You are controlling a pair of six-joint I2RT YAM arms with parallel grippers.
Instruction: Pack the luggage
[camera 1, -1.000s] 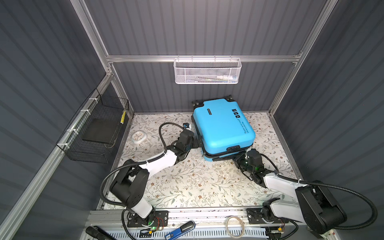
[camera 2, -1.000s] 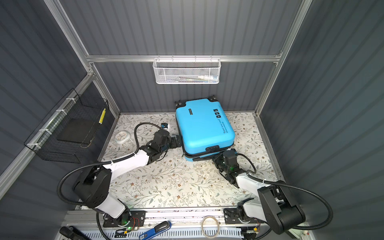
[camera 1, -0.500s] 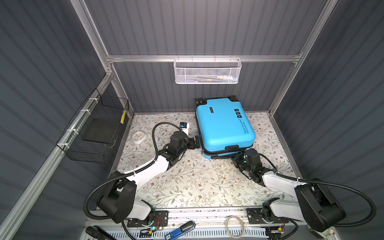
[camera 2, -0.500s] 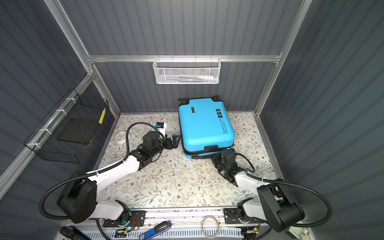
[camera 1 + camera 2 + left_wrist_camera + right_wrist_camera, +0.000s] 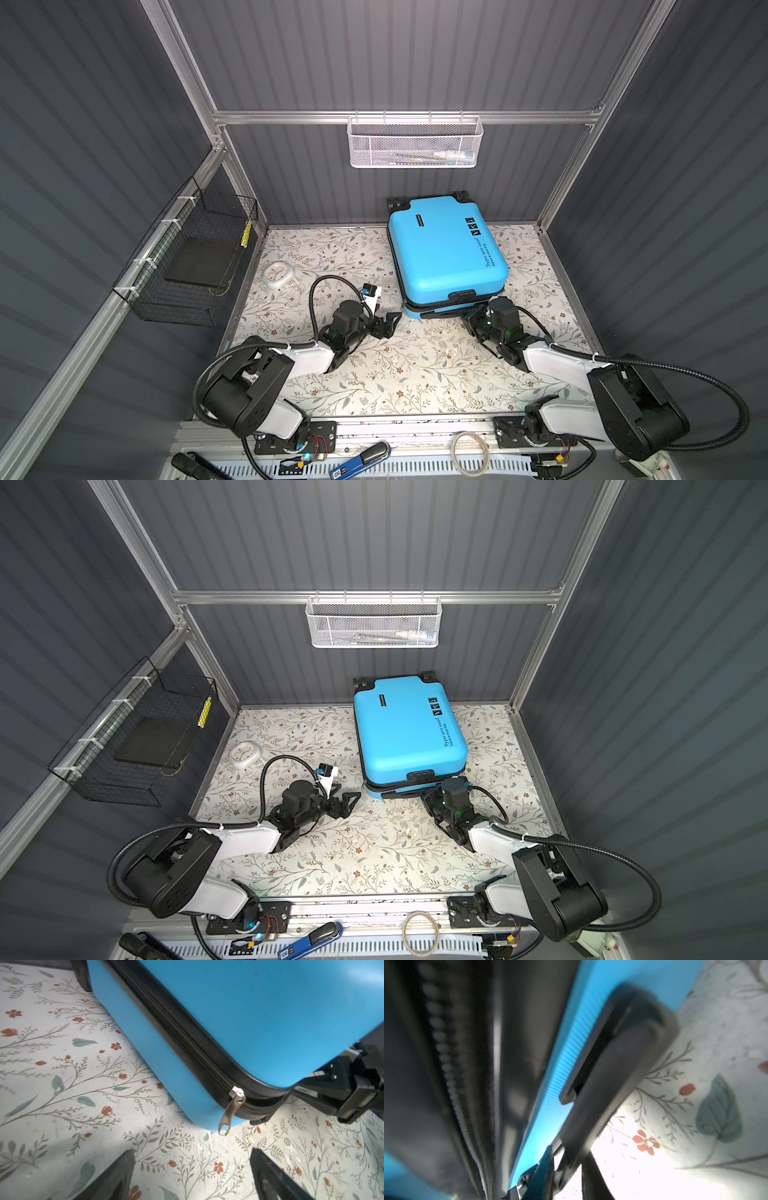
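Note:
The luggage (image 5: pixel 444 249) (image 5: pixel 407 729), a bright blue hard-shell suitcase, lies flat at the back of the floral table in both top views, lid down. My left gripper (image 5: pixel 388 324) (image 5: pixel 347 801) (image 5: pixel 192 1159) is open, low over the table just off the case's front-left corner, nothing between its fingers. In the left wrist view the silver zipper pull (image 5: pixel 228 1113) hangs at that corner of the black zipper. My right gripper (image 5: pixel 473 316) (image 5: pixel 432 799) (image 5: pixel 566 1157) is at the case's front edge, shut on its black handle (image 5: pixel 623 1064).
A small white clock (image 5: pixel 277 274) lies at the table's left edge. A black wire basket (image 5: pixel 195 257) hangs on the left wall and a white mesh basket (image 5: pixel 415 143) on the back rail. Tools and a cable ring (image 5: pixel 469 451) lie along the front rail.
My left gripper has drawn back from the case's left side toward the front corner, and the arm has folded in. The right gripper stays on the handle.

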